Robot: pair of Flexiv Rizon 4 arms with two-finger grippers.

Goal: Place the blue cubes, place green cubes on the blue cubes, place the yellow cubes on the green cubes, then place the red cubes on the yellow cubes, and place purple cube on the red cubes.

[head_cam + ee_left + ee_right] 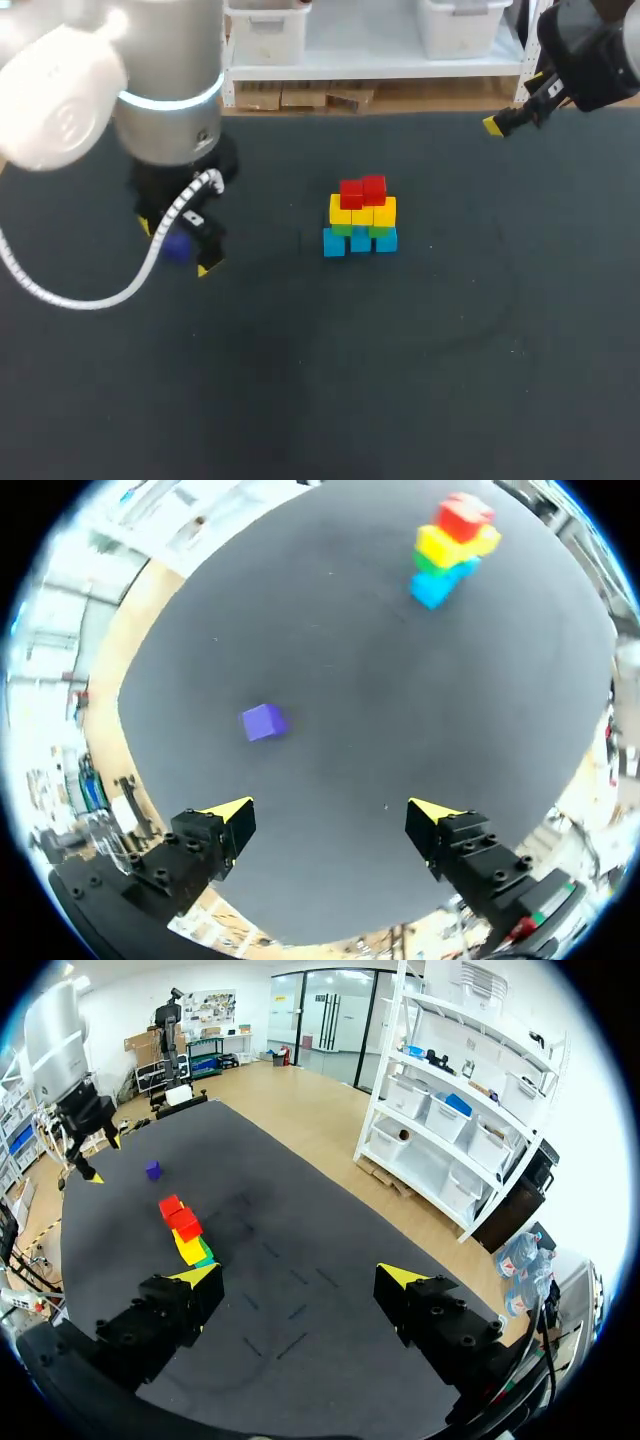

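Dark grey table top (300,400), matte and even, a few short dark marks (296,1344) on it

- Surface, quick?
- One table (450,380), with a dark grey matte top. It's flat, with a few faint scuffs and short dark marks toward the right half.
- What sits straight on it?
- Two things. Three blue cubes (360,241) near the middle, set side by side in a short row. They're close together, and I can't tell whether they all touch.
- And the other?
- A single purple cube (264,722), flat on the top and on its own. It's well apart from the blue row, over on the left side of the table.
- Is it square to the row?
- No, it's turned a little.
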